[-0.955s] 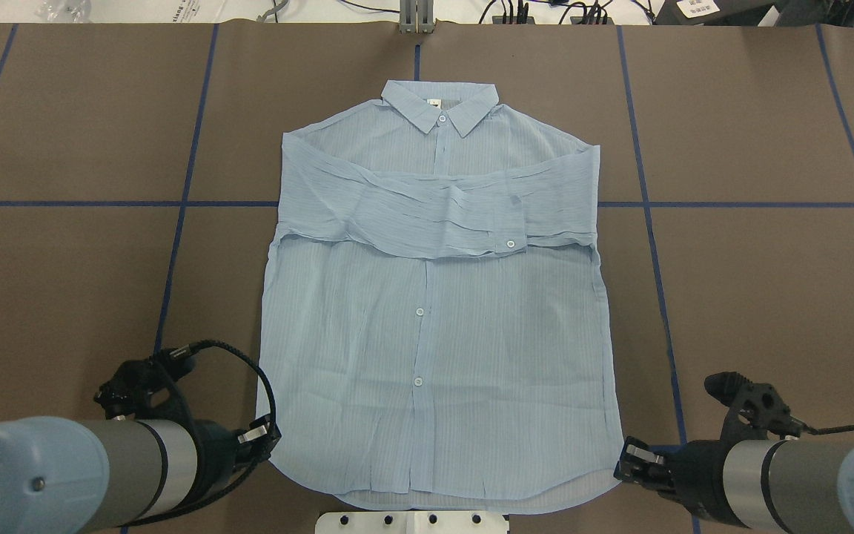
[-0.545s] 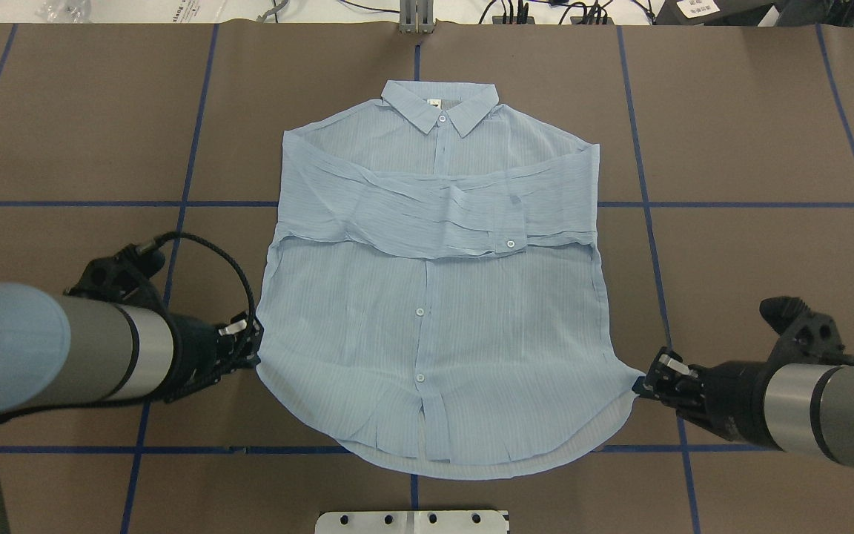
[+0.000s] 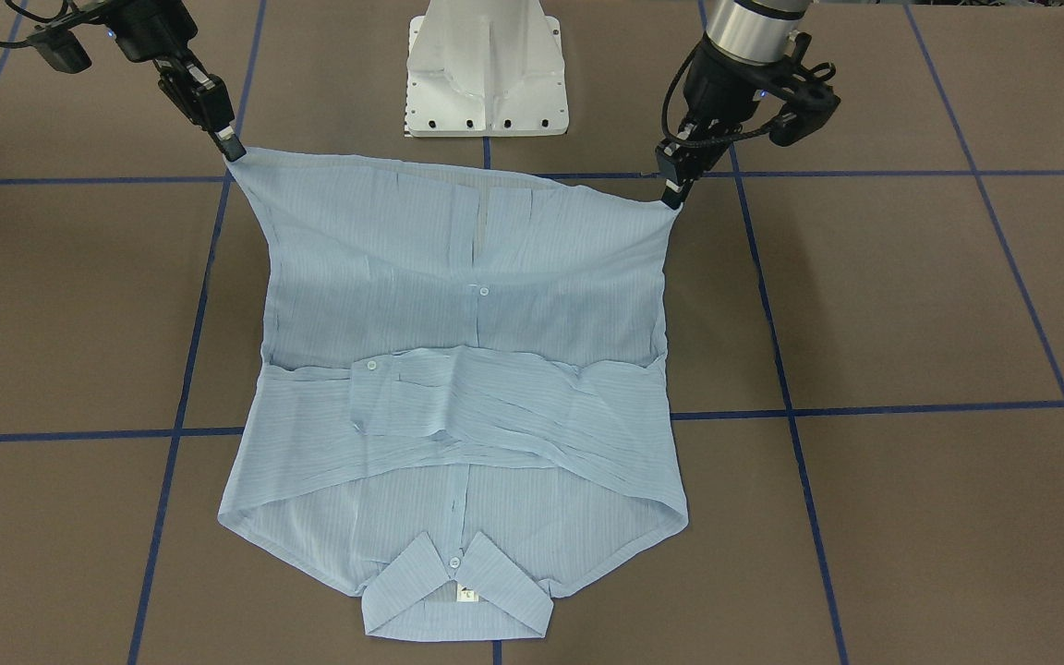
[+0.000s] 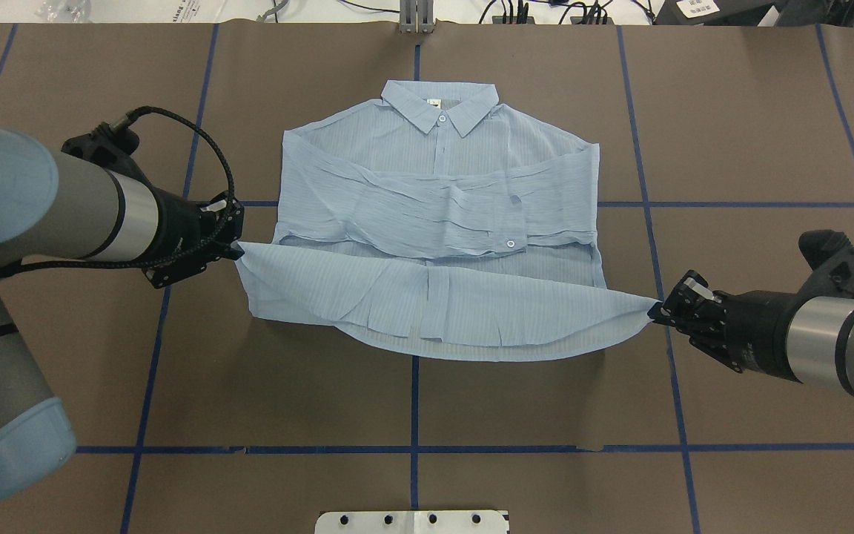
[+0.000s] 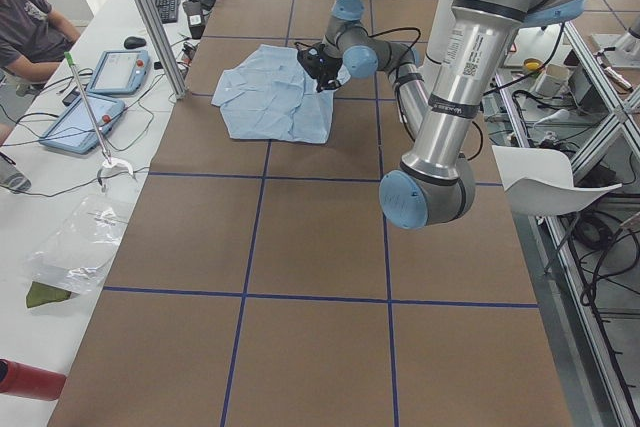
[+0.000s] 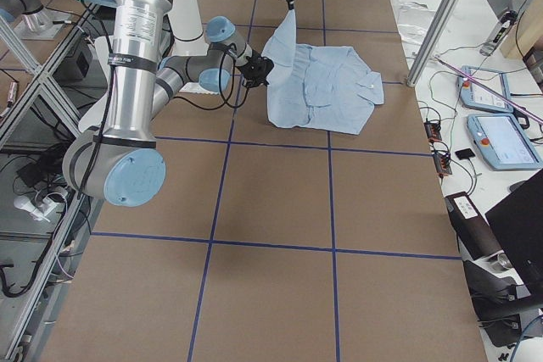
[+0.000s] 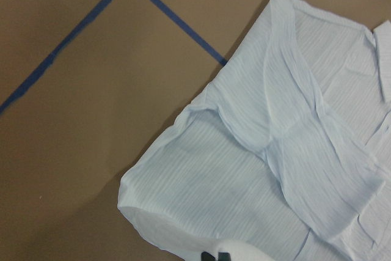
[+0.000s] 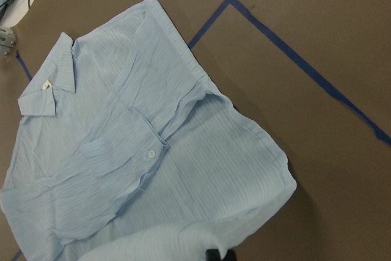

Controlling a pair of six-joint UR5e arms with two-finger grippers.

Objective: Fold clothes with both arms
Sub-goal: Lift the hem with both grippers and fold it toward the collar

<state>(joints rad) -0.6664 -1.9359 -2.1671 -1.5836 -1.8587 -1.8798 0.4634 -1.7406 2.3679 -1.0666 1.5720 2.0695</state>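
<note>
Closest to me is the white base plate point(image 4: 412, 521). Past it lies a bare stretch of the brown table point(image 4: 545, 415), crossed by blue tape lines point(image 4: 545, 449).

Beyond that I hold the shirt point(image 4: 434, 222) by its bottom edge. My left gripper point(image 4: 239, 250) is pinched tight on one corner of the hem point(image 4: 471, 350). My right gripper point(image 4: 653, 315) is pinched tight on the other corner, with only thin cloth between the fingers on either side.

Both corners are up off the table, and the hem hangs between them in a shallow curve, lowest in the middle. A paler strip shows along that lower edge.

From the camera across the table, the lower half of the shirt slopes down from my two grips to where the rest lies on the table. One small white button point(image 3: 483, 291) shows on the raised front.

In my left wrist camera the tips of my fingers point(image 7: 217, 255) just show at the bottom edge, with the cloth dropping away below them.

Farther out, the two sleeves point(image 4: 397, 208) are folded across the chest, one over the other. A cuff with a white cuff button point(image 4: 509, 243) lies on top. This upper part of the shirt rests flat on the table.

Farthest from me is the collar point(image 4: 442, 104), buttoned shut and spread flat, with a small label inside it. It sits on the centre tape line, near the far edge of the table.
</note>
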